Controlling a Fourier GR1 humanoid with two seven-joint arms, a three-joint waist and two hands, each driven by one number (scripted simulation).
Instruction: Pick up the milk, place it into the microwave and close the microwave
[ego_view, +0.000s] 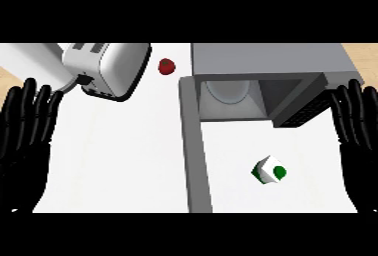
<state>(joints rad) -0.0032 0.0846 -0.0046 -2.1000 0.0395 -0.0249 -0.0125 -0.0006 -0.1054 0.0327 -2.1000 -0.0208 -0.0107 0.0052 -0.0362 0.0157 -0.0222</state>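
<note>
A white surface (125, 160) carries an open microwave (273, 65), its door (196, 150) swung toward the viewer, and a toaster (107, 67) at upper left. Both hands, left (26, 130) and right (358, 130), rest at the edges, fingers straight and apart. The milk (269, 170) sits in front of the microwave, a small red item (167, 66) beside the toaster.

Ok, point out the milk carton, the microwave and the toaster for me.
milk carton (269, 170): head view, on its white and green top.
microwave (269, 59): head view, on its grey roof.
toaster (111, 60): head view, on its white side.
</note>
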